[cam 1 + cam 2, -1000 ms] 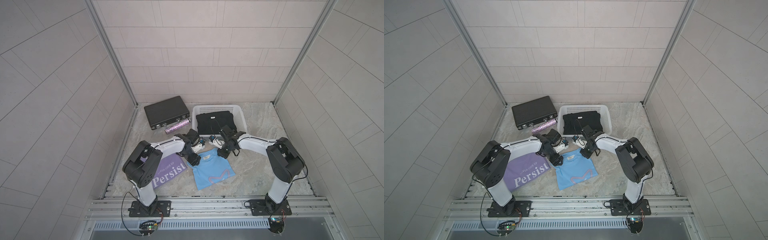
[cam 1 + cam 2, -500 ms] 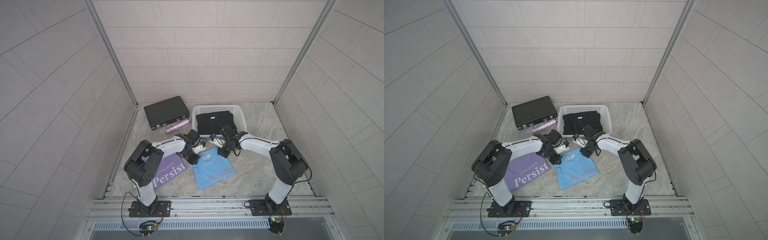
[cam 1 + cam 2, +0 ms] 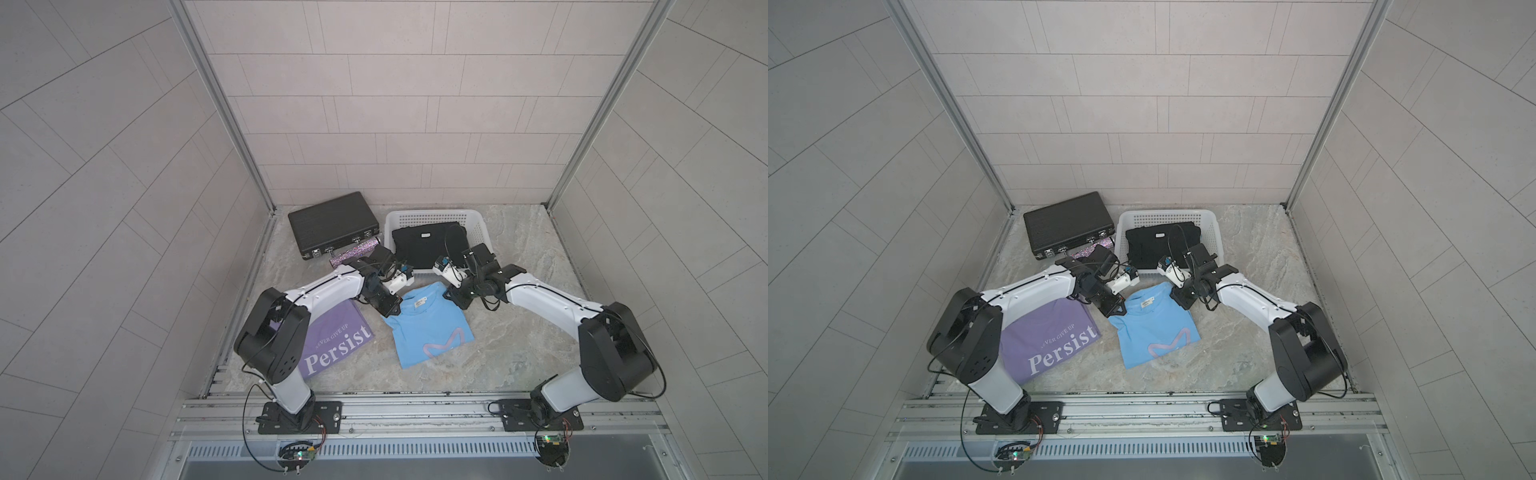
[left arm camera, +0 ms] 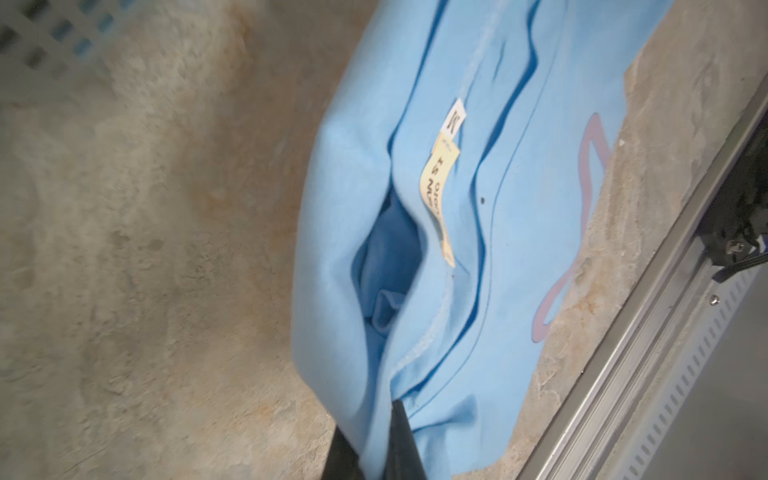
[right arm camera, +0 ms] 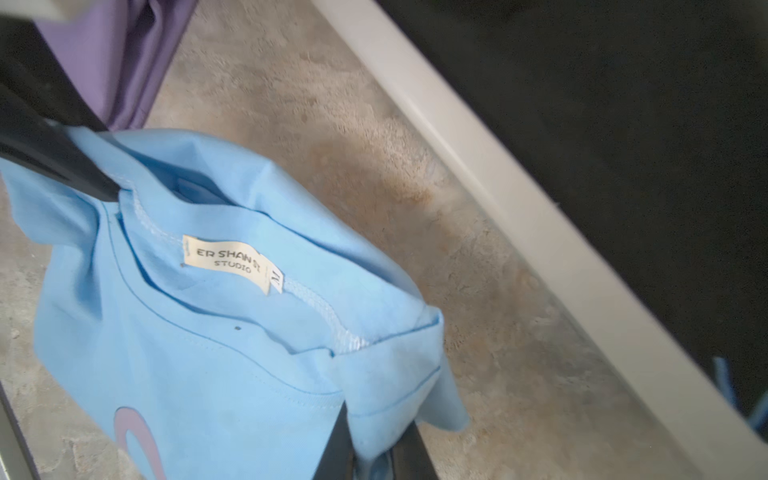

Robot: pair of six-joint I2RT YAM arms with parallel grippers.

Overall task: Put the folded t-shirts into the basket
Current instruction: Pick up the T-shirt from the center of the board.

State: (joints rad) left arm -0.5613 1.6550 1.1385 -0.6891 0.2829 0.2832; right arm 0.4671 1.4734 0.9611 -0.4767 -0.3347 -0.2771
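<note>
A light blue t-shirt (image 3: 428,328) (image 3: 1154,332) with a pale print lies on the floor in front of the white basket (image 3: 432,214) (image 3: 1167,214). My left gripper (image 3: 392,309) (image 4: 374,436) is shut on its collar-end corner nearest the lilac "Persist" t-shirt (image 3: 336,345) (image 3: 1050,336). The right gripper (image 3: 451,297) (image 5: 374,440) is shut on the other collar-end corner. Between them the blue cloth (image 4: 498,208) (image 5: 208,332) is bunched and a little raised. A black t-shirt (image 3: 424,245) (image 5: 623,104) lies in the basket.
A black ribbed briefcase (image 3: 332,222) (image 3: 1067,224) sits at the back left beside the basket, with a glittery purple roll (image 3: 353,251) against its front. The basket's near rim (image 5: 498,174) runs just beyond the blue shirt's collar. A metal rail (image 3: 415,409) borders the front.
My left gripper has shut on the blue shirt's corner. The collar end has bunched up and risen slightly between the two grippers. The right gripper has stayed shut on its corner.
</note>
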